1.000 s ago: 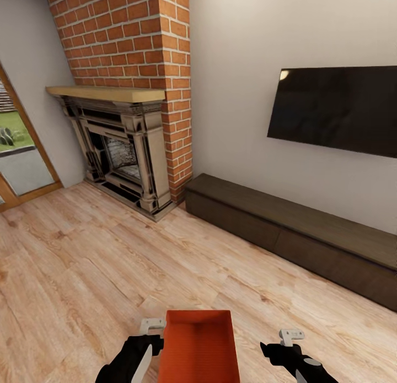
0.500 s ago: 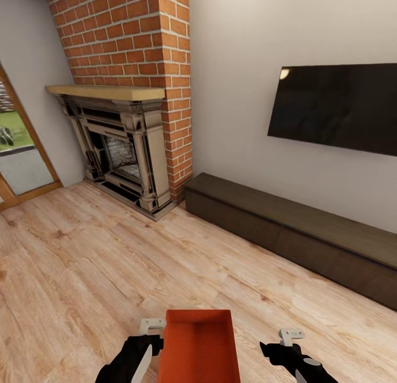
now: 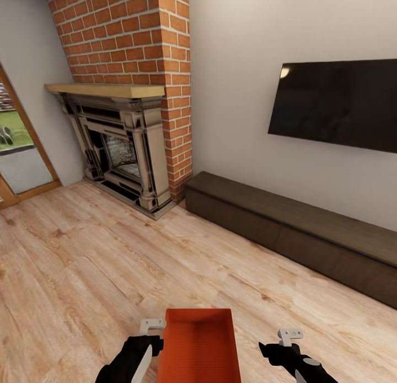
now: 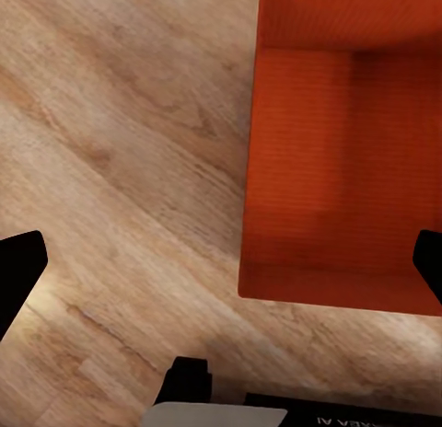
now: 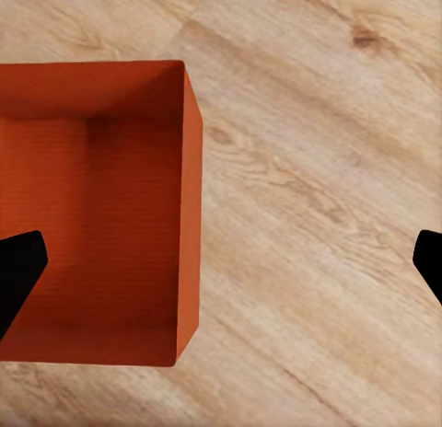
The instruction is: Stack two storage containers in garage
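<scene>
One orange-red storage container [image 3: 199, 344] sits on the light wood plank floor [image 3: 82, 273] of the living room, well short of the brick chimney with its grey fireplace [image 3: 118, 146] and well apart from the long dark cabinet [image 3: 286, 228] under the wall TV [image 3: 336, 104]. The container is lidless and looks empty. The left claw [image 3: 151, 323] hangs just beside the container's left wall and the right claw [image 3: 290, 335] stands clearly off its right wall, with bare floor between. In the left wrist view the claw [image 4: 221, 261] is spread wide, its dark fingertips [image 4: 20, 271] at the picture's edges and the container [image 4: 341, 160] lying under one side of the span; the right claw [image 5: 221, 261] is likewise wide, holding nothing, with the container [image 5: 92, 206] under one fingertip side. Neither claw grips anything, so the container is not yet lifted. The risk from here, as I judge it, is the thin walls: a pinch on one wall could tilt the box or let it slip, and a fingertip coming down on a rim instead of astride it would shove the box along the planks. A second container is not something I can place from these views.
</scene>
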### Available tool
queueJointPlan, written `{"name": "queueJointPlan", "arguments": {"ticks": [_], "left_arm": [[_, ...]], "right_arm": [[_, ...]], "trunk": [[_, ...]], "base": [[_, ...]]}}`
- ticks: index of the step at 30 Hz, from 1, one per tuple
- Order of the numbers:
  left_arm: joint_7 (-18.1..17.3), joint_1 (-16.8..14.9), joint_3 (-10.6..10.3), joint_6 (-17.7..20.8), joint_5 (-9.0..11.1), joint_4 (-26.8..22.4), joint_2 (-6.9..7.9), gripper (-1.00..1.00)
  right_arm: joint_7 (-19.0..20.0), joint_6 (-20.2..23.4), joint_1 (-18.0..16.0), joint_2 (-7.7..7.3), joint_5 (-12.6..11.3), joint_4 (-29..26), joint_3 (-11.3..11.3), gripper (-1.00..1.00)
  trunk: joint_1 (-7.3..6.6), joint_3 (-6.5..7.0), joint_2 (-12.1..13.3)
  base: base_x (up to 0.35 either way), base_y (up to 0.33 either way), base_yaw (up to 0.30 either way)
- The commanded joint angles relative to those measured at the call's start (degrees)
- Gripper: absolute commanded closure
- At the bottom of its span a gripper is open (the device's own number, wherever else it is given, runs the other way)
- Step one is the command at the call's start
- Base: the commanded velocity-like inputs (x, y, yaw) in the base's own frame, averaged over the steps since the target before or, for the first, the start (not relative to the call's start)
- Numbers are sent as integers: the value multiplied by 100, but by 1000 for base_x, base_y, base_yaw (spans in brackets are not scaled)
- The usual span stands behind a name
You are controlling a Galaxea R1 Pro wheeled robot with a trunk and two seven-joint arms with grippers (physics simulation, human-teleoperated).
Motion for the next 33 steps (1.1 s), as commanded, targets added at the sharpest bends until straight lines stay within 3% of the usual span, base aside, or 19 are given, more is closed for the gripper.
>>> {"name": "queueJointPlan", "arguments": {"ticks": [1, 33], "left_arm": [[-7, -2, 29, 30, -39, -10, -8, -100], [-8, -1, 29, 36, -44, 8, -8, -100]], "right_arm": [[2, 1, -3, -7, -61, -2, 44, -100], [3, 10, -3, 2, -83, 6, 45, -100]], "trunk": [[23, -24, -45], [726, -846, -1329]], "base": [[0, 0, 0], [0, 0, 0]]}}
